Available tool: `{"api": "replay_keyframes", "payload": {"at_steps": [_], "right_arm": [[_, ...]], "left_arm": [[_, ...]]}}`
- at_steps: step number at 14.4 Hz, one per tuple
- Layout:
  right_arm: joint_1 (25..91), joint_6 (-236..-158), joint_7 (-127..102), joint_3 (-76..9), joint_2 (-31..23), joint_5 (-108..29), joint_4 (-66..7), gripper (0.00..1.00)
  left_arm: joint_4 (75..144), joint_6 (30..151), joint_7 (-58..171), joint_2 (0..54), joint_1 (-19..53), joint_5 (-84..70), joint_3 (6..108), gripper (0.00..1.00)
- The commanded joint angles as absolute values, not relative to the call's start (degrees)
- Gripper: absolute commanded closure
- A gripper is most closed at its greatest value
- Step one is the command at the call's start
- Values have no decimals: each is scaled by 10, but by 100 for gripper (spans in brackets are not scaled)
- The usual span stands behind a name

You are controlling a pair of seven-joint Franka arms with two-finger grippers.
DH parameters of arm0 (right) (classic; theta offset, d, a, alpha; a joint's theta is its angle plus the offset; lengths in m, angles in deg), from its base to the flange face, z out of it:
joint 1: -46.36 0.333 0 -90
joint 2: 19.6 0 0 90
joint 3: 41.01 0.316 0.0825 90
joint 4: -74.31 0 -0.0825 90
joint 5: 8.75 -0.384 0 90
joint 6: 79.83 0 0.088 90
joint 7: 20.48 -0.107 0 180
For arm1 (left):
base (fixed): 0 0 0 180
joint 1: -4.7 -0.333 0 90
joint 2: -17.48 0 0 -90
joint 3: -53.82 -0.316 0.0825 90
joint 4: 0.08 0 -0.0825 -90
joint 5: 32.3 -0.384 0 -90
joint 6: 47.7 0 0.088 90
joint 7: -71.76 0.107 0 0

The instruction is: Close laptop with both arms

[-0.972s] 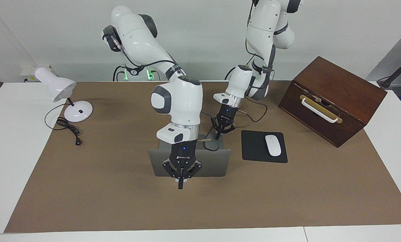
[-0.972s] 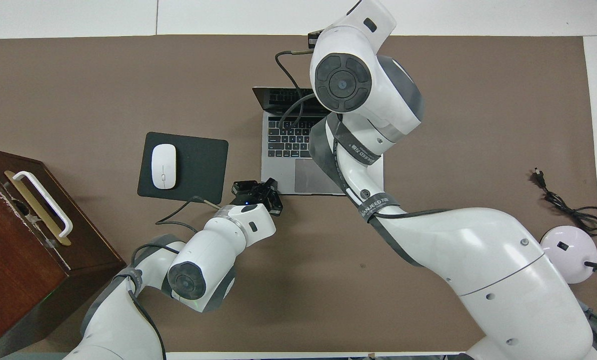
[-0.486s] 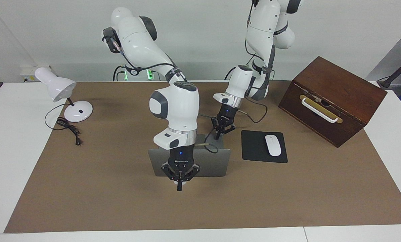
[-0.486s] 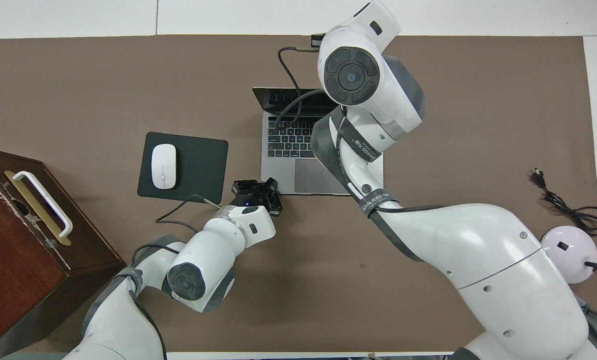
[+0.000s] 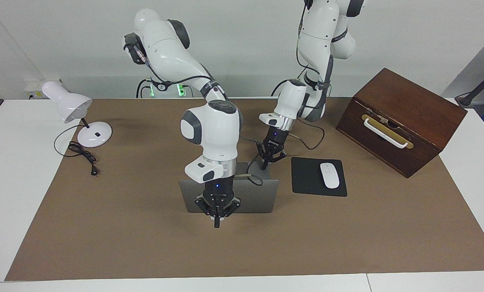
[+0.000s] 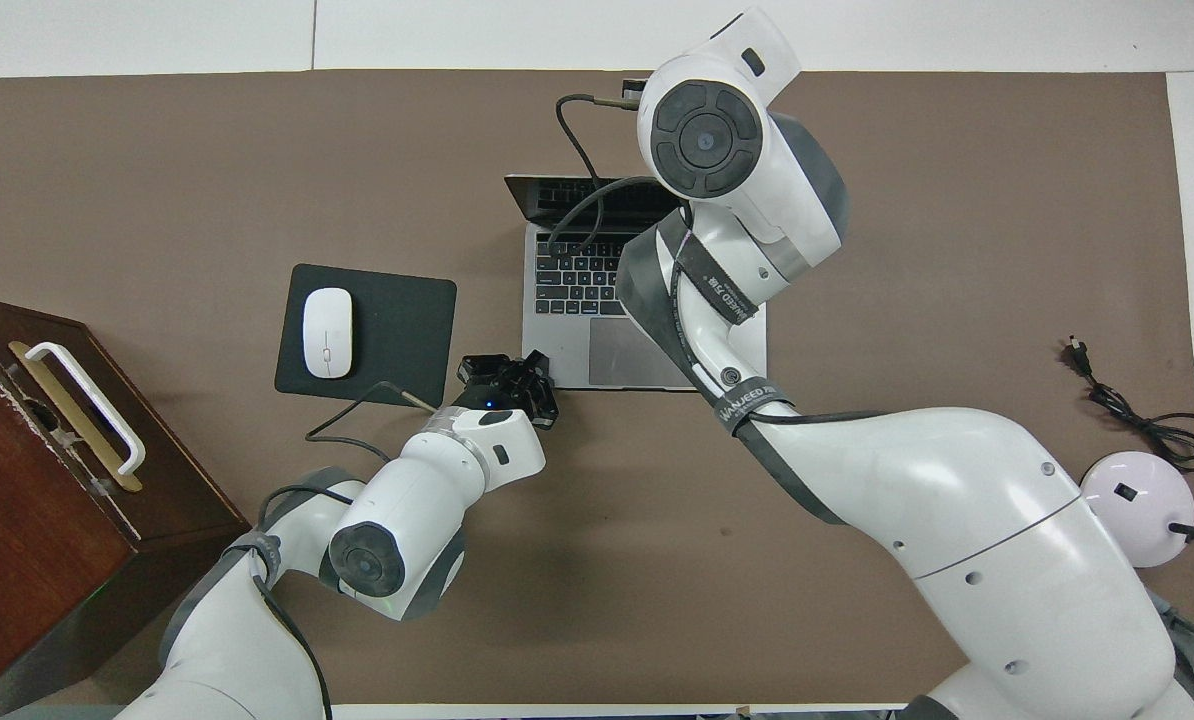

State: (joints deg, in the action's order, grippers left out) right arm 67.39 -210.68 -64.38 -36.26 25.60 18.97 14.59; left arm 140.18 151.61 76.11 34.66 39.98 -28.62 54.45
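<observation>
Watching from my remote station: the laptop (image 5: 250, 194) sits open mid-worktop (image 5: 124, 243) on the brown mat, its lid raised w/ the back of the lid turned away from the robots and the keyboard deck (image 6: 577, 275) toward them.

The right end effector (image 5: 217, 222) hangs in front of the lid's outer face, pointing down at a slant, fingers drawn together w/ nothing between them. The tips show below the lid's lower edge in the facing view. I can't tell whether they touch the lid. In the overhead view the right arm's wrist covers that end effector and part of the screen.

The left end effector (image 5: 265, 164) is down at the deck's corner nearest the robots, on the side toward the left arm's end of the worktop. Its fingers look pinched shut, approx. at the deck's edge; contact w/ the laptop isn't clear from here. In the overhead view it shows as a dark cluster (image 6: 502, 375) just beside that corner.

A black mouse pad (image 5: 307, 178) w/ a white mouse (image 5: 329, 175) lies beside the laptop, toward the left arm's end. A brown wooden box (image 5: 404, 117) w/ a white handle stands at that end. A white desk lamp (image 5: 73, 111) & its black cord (image 5: 82, 156) sit at the right arm's end.
</observation>
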Motion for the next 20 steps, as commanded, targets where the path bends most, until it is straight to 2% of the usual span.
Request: {"api": "replay_keyframes", "payload": {"at_steps": [1,8,14,20], "right_arm": [[674,-2103,-658,-359,259,178,151,100],[676,-2104,-686,-359,215,180,73,100],[678,-2147,-738,-359,181,181,-6,100],[682,-2135,-747,-354,149,181,-50,100]], "left_arm": [[1399,1513,787,394,378,-286,536,100],[1399,1511,787,394,378,-286,536,100],[1398,1514,787,402,378,-286,536,100],[1396,1515,784,403,378,-286,536,100]]}}
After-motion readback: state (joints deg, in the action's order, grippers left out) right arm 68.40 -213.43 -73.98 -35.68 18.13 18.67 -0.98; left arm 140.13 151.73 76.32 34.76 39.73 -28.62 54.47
